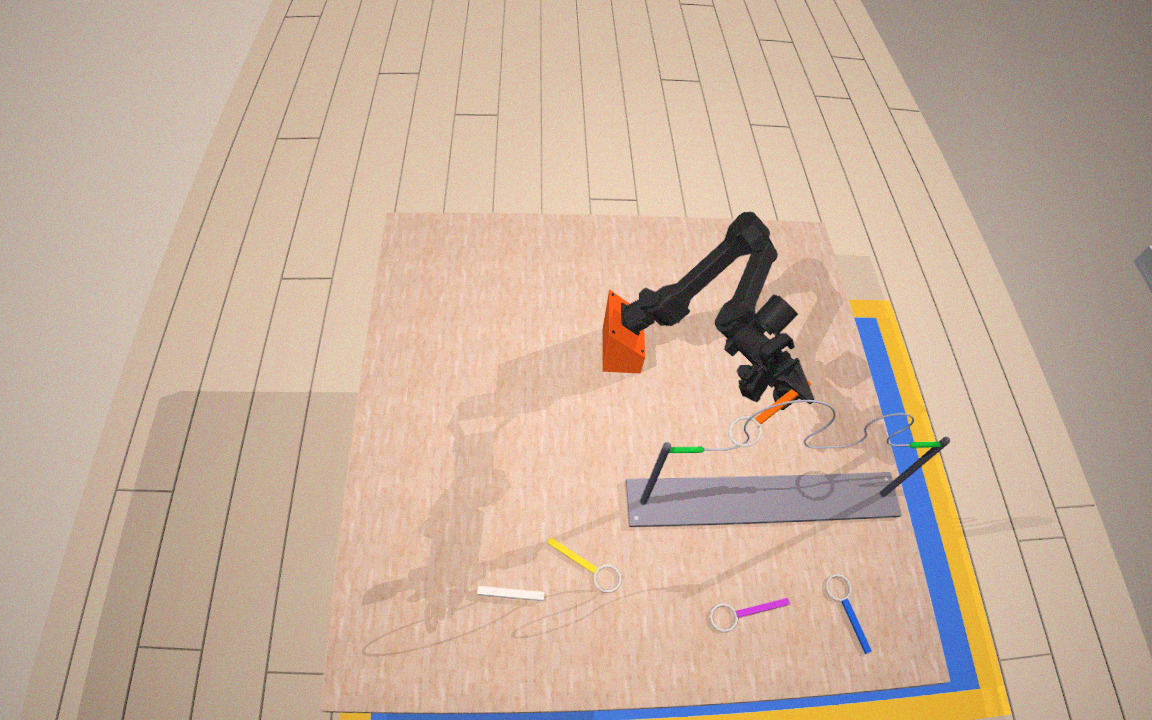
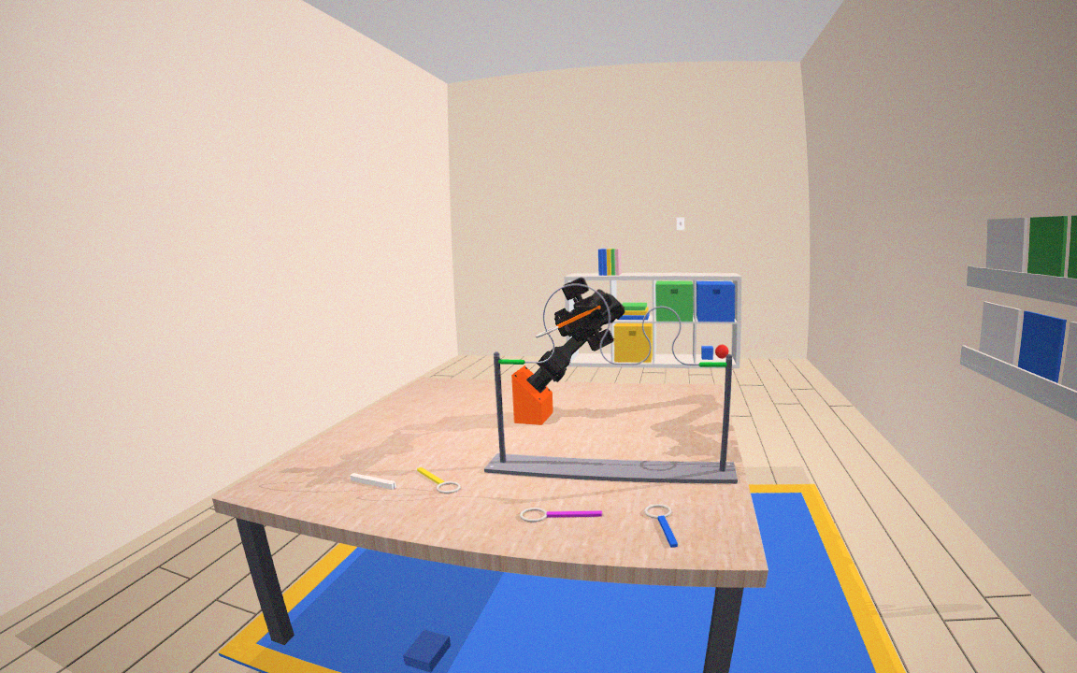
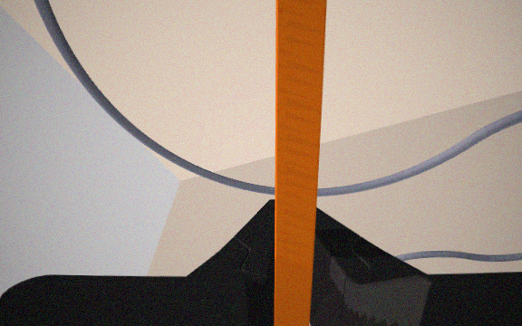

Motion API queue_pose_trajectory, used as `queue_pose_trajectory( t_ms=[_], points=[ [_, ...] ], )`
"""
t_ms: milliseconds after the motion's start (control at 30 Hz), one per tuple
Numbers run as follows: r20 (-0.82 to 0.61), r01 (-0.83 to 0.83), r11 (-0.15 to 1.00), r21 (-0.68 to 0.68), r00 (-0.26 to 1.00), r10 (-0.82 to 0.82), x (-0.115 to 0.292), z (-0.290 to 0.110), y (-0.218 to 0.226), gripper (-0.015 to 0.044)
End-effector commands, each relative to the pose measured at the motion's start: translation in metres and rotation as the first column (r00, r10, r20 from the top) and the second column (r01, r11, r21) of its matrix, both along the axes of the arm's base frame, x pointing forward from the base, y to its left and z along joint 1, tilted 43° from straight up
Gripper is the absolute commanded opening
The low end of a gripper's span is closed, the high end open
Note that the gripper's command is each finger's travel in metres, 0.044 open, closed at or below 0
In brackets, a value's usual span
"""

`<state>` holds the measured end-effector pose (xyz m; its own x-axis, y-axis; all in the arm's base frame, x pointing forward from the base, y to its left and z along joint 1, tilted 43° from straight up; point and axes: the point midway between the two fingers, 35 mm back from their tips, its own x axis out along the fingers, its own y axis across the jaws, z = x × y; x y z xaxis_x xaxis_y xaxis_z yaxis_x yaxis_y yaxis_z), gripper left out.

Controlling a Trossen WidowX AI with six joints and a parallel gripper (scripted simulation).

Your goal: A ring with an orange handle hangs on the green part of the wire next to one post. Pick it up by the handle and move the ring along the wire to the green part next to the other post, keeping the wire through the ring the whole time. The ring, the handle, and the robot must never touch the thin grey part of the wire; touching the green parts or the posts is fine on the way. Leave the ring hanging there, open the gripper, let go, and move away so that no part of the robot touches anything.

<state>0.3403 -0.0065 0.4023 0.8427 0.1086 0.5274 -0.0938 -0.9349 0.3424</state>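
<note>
Orange is what you hold: the handle (image 3: 299, 136) runs straight up the middle of the wrist view, pinched between the black fingers of your gripper (image 1: 781, 394). The grip sits low on the handle, which probably keeps the arm itself back from the wire.

From above, the ring (image 1: 746, 430) at the handle's far end circles the thin grey wire (image 1: 831, 429) at the last loop before the near post (image 1: 654, 472). It is still short of the green part (image 1: 686, 448) beside that post. The ring is too small to tell whether it clears the wire on every side.

The wire curls and dips back toward the other green part (image 1: 924, 444) by the far post (image 1: 913, 466), so most of the route looks to be behind you. In the side view the handle (image 2: 580, 317) lies tilted, likely so the ring meets the bending wire squarely.

A grey base plate (image 1: 763, 499) carries both posts. Three spare rings with a yellow handle (image 1: 571, 554), a magenta handle (image 1: 761, 607) and a blue handle (image 1: 855, 624) lie on the wooden table (image 1: 473, 376), along with a white bar (image 1: 510, 592); none concern this job.
</note>
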Motion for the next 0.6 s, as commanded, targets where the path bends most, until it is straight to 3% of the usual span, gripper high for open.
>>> queue_pose_trajectory(
  t_ms=[0,567],
  points=[
    [0.002,0.0,0.999,0.037,1.0,0.0,0.0,0.0,0.0,-0.015],
    [0.007,0.003,1.0,-0.013,1.0,-0.003,-0.001,-0.006,0.022,-0.015]
  ],
)
